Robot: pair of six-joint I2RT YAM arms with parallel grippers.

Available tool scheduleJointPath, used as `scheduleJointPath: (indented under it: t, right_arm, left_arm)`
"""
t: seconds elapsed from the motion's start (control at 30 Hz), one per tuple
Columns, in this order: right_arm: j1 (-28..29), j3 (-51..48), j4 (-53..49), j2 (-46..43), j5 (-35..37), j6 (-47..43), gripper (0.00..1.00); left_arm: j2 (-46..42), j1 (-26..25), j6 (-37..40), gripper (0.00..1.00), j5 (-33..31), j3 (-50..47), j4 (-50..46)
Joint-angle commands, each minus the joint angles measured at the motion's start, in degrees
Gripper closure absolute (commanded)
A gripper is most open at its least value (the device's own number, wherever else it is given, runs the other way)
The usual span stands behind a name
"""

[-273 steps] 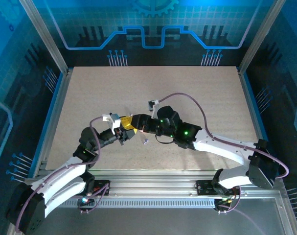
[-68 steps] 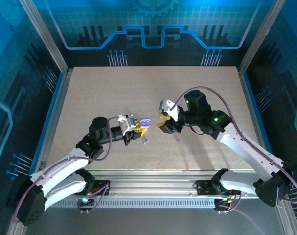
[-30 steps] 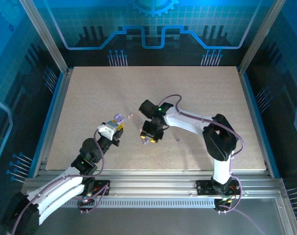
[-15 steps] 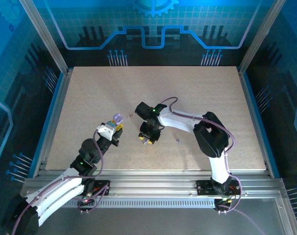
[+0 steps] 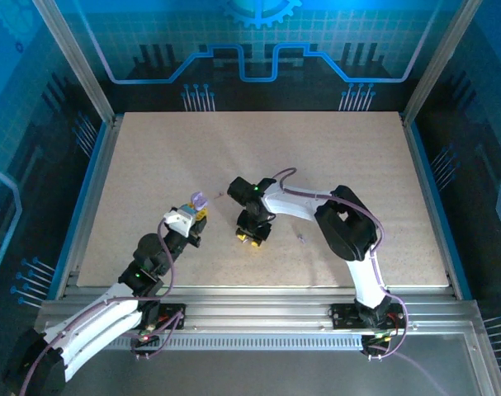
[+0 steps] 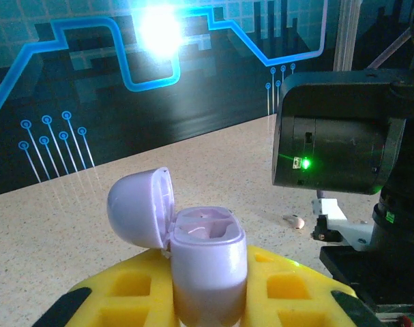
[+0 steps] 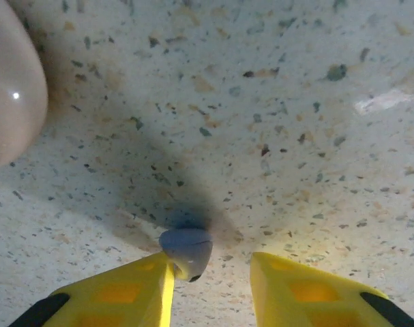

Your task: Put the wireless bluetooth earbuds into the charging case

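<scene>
The right gripper (image 5: 250, 238) points straight down at the speckled tabletop (image 5: 333, 157) near its middle, the arm folded back toward it from the right. Its yellow fingers (image 7: 302, 286) are spread apart just above the surface. The left gripper (image 5: 190, 219) sits to the left and slightly farther from the bases, raised off the tabletop, its yellow fingers pressed against the sides of the charging case (image 6: 207, 262).

The case is lilac and stands upright between those fingers. Its rounded lid (image 6: 140, 208) is hinged open and tipped back to the left in the left wrist view, baring the moulded recess inside, and nothing can be made out sitting in it.

In the right wrist view a pale rounded shape (image 7: 9, 102) is cut off by the upper left corner; what it is cannot be told.

A greyish-lilac earbud (image 7: 186, 252) lies on the tabletop between the right gripper's fingertips, touching the tip of the finger on the picture's left, with a clear gap to the other. A pale earbud (image 6: 297, 221) lies loose on the tabletop beyond the case, close to the right arm's black housing (image 6: 339, 136).
</scene>
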Motion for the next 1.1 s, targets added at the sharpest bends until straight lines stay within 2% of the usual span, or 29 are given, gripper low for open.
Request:
scheduleJointPath:
  t: [0.0,0.43,1.07]
  right_arm:
    - [-0.8,1.7,-0.9,1.3,0.4,-0.4,0.67]
    - [-1.4,2.9,-2.2,2.5,1.0,-2.0,0.68]
    - [-1.8,2.5,-2.7,1.8,3.8,-6.8,0.81]
  left_arm:
    - [-0.5,-0.1,-0.3,0.89,-0.5,-0.1,0.5]
    - [0.3,0.0,0.0,0.89,-0.3,0.3,0.7]
    - [2.7,0.0,-0.4,0.89,2.4,1.3,0.8]
